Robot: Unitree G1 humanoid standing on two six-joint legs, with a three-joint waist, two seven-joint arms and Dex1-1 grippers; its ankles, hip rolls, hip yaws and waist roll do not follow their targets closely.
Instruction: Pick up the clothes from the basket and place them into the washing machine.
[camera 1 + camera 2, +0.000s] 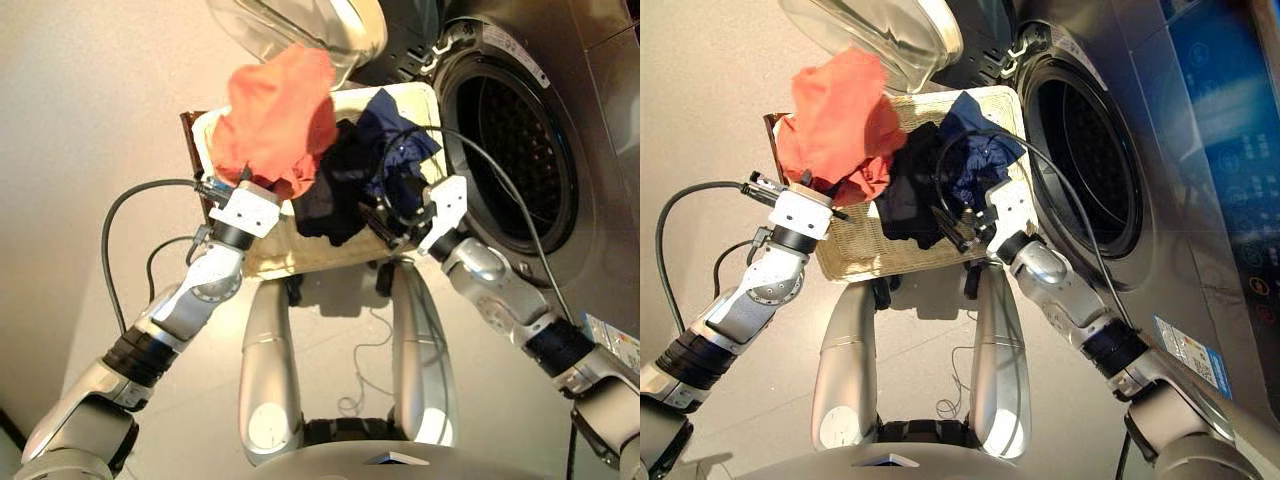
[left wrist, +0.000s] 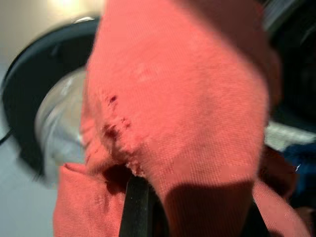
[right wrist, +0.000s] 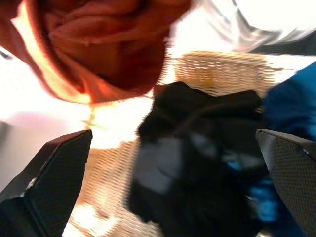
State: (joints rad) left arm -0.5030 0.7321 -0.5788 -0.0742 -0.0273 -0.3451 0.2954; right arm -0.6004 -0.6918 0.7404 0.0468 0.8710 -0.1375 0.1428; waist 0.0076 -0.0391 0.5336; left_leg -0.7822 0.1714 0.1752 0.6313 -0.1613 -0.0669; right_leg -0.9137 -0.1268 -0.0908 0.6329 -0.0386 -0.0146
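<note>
Three garments are in view: the left claw (image 1: 243,180) grips the coral-red one (image 1: 275,115), lifted above the basket (image 1: 855,250). The black one (image 1: 335,195) and navy one (image 1: 400,140) lie in the basket beside the washing machine (image 1: 520,150), under the released right claw (image 3: 173,187).

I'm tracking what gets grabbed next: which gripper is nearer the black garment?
Right. The right gripper hovers open just beside the black garment; the left gripper holds the red garment farther off.
</note>
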